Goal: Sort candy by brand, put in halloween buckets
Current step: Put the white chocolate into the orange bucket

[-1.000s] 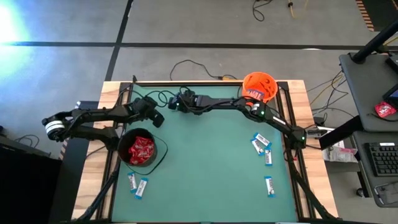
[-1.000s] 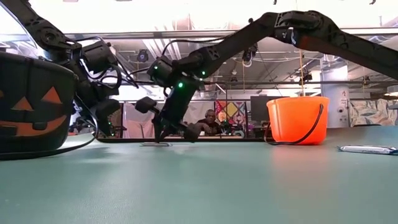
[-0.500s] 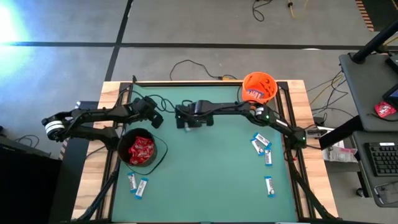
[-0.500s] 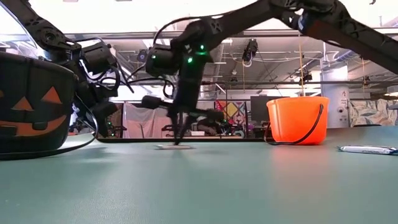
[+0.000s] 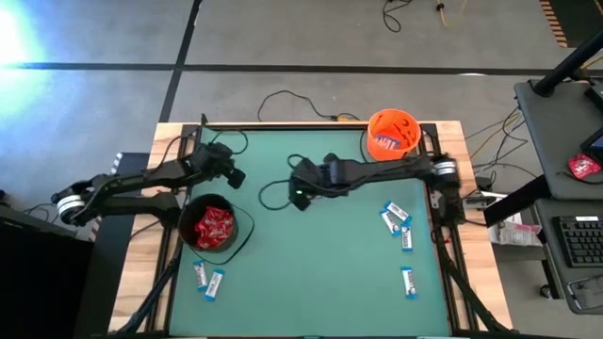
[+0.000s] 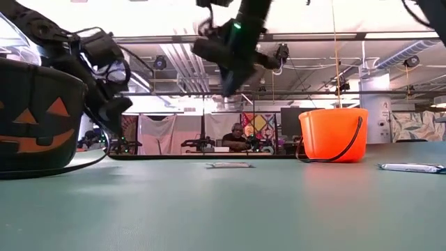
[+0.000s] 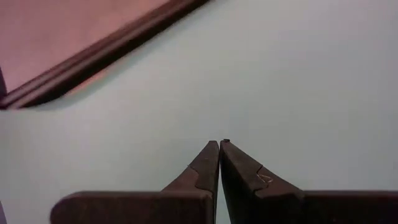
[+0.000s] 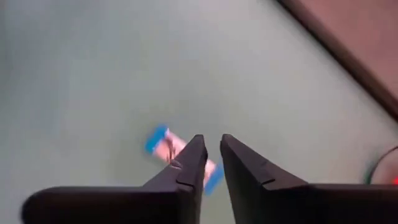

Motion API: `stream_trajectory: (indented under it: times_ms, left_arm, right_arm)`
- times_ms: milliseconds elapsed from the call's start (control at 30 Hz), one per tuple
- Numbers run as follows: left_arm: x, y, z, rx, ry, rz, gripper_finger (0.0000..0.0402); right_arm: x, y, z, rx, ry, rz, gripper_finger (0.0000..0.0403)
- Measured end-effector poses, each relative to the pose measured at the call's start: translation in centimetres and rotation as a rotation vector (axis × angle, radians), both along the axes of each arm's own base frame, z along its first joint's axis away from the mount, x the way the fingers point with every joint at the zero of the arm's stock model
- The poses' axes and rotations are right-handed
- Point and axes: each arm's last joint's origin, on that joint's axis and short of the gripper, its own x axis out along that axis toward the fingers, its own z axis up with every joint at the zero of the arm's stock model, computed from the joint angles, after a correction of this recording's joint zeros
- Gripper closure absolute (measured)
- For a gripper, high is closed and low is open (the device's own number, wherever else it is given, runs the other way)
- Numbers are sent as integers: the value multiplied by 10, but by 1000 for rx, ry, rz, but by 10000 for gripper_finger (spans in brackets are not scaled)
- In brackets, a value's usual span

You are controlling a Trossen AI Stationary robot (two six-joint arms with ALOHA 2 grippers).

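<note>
A black pumpkin-face bucket [image 5: 215, 227] stands at the table's left, with red packets [image 5: 214, 224] inside. An orange bucket [image 5: 393, 133] stands at the far right. One white-and-blue bar [image 8: 163, 140] lies flat on the mat near the middle [image 6: 228, 165]. My right gripper [image 8: 211, 142] hangs above it, its fingers a little apart with nothing between them. My left gripper [image 7: 219, 143] is shut and empty, above the mat just beyond the black bucket [image 5: 234, 176]. Four bars [image 5: 397, 218] lie at the right and two [image 5: 208, 278] in front of the black bucket.
A dark rail [image 5: 283, 125] runs along the mat's far edge, with wooden strips at both sides. A loose black cable [image 5: 271, 194] loops beside my right gripper. The black bucket's wire handle [image 5: 249, 232] lies on the mat. A person [image 6: 238, 137] sits in the room behind.
My right gripper has swept from the far left of the mat toward the middle, rolling its wrist. The bar under its tips slid along the mat with it. The gripper has then risen clear, and the bar stays flat on the mat. My left gripper has risen a little.
</note>
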Motion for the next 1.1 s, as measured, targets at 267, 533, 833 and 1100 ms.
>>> stream_trajectory:
  times_ms: [267, 533, 833, 1100]
  left_arm:
    - [3, -4, 18, -11, -219, -99, 402]
    - [17, 2, 26, 40, -343, -217, 402]
    - [23, -3, 33, -90, -483, -252, 402]
    - [26, -46, 62, -98, -681, -386, 402]
  right_arm:
    - [-65, 4, -12, 47, -192, 131, 267]
    - [-90, -6, -71, 146, -289, 234, 210]
    - [-94, -25, -132, 63, -424, 428, 191]
    - [-84, -51, -162, -15, -493, 592, 192]
